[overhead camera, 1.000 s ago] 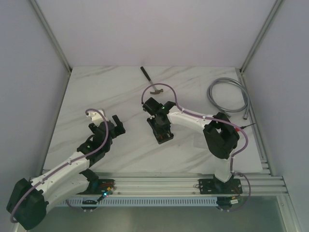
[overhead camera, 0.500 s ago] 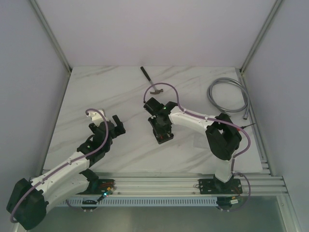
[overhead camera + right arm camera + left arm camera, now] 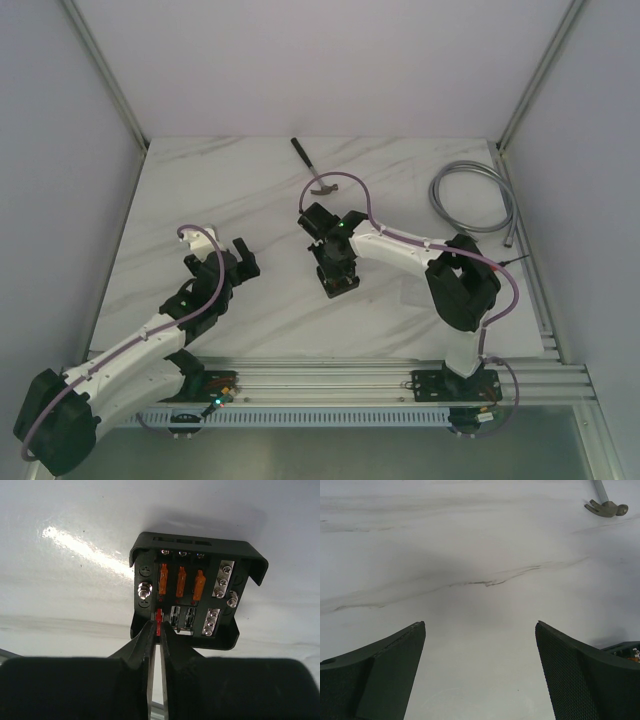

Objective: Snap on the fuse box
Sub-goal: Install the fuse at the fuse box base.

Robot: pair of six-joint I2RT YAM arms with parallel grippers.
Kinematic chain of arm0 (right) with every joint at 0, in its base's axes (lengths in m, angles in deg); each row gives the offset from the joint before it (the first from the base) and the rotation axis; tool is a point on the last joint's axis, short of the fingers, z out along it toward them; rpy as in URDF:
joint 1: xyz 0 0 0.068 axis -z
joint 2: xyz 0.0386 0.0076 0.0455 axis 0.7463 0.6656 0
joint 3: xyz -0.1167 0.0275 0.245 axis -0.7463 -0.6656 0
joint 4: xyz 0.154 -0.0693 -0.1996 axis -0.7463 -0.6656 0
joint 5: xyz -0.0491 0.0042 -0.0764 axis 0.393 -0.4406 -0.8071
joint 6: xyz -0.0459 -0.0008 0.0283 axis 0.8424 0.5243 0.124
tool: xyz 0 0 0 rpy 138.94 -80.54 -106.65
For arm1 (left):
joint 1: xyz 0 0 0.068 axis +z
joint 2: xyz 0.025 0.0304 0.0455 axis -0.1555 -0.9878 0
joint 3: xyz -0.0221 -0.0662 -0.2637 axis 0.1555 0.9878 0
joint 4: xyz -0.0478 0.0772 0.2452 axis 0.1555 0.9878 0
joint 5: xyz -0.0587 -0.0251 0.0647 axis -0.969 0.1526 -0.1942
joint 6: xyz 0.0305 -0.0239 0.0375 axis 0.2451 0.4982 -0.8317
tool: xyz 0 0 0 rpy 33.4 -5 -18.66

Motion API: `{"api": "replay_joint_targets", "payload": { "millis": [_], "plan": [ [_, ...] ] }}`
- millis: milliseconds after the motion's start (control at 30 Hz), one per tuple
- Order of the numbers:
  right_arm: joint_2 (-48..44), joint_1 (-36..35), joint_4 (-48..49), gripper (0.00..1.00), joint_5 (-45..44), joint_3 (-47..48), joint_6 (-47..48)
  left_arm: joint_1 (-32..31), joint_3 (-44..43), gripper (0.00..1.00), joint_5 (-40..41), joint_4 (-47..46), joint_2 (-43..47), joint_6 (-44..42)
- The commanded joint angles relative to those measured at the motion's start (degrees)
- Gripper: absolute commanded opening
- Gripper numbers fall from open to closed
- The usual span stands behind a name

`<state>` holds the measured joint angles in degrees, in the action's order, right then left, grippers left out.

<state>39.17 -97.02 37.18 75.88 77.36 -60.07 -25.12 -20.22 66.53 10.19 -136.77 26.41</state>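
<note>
The right claw pinches a red fuse (barely peeking out) in the fuse box, mid-frame, lying flat, open side up, nearly square. The left claw gapes wide over the marble table, white walls around.

In the top view the right gripper covers most of the fuse box, and its slots are too small to read there. In the left wrist view only a corner of the fuse box shows behind the left gripper, cut by the right edge, and the hammer loses its handle at the top edge. In the right wrist view the fingertips hide the base of a red fuse; whether they pinch it cannot be told
</note>
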Motion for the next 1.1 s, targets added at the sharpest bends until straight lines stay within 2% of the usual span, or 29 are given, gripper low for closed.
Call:
{"api": "replay_joint_targets", "payload": {
  "millis": [0,267,567,900,1067],
  "plan": [
    [0.44,-0.38,-0.95,0.12,-0.55,-0.76,-0.66,0.47,-1.56,1.0,-0.31,0.6,0.06,-0.24],
    [1.66,-0.68,-1.66,0.04,-0.85,-1.2,-0.74,0.48,-1.55,1.0,-0.38,0.45,-0.27,-0.19],
    [3.53,-2.55,-2.53,0.0,-2.08,-1.4,-1.35,0.67,-1.55,1.0,-0.46,0.45,-0.37,-0.07],
    [7.91,-4.48,-1.56,0.0,-2.52,-3.1,-2.31,0.69,-1.37,1.0,-0.57,0.45,0.22,-0.12],
    [9.75,-4.5,-1.42,0.0,0.07,-5.69,-2.72,0.75,-1.27,1.0,-0.71,0.52,0.4,-0.04]
  ]
}}
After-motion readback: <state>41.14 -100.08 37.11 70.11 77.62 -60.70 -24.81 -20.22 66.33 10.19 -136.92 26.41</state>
